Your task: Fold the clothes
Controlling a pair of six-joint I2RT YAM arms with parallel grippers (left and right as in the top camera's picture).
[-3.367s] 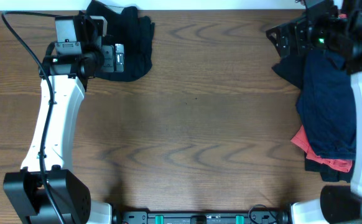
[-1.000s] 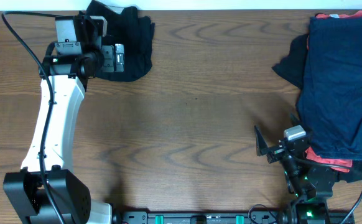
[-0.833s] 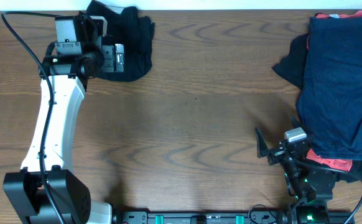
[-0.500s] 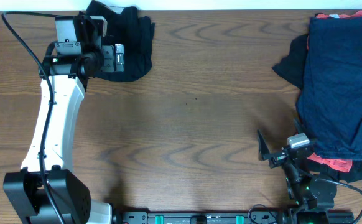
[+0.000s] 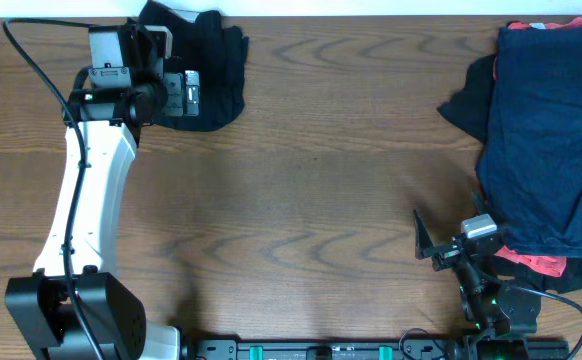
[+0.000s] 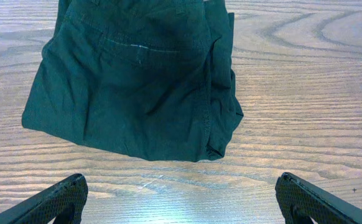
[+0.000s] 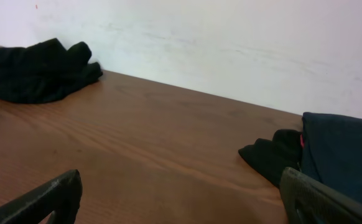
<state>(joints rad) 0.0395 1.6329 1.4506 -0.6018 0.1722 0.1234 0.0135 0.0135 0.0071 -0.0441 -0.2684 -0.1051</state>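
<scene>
The black shorts lie folded at the far left of the table, and fill the top of the left wrist view. My left gripper hovers at their near edge, wide open and empty. A pile of clothes lies at the right: a large navy piece on top, a black piece sticking out at its left, and a red piece under its front edge. My right gripper is low near the front edge, left of the pile, open and empty.
The wooden table is bare between the shorts and the pile. A white wall rises behind the table's far edge. The right wrist view shows the shorts far off and the black piece and navy piece at the right.
My right arm has pulled back from over the top of the pile to the front edge near its base, uncovering the navy piece. The left arm and shorts have not moved.
</scene>
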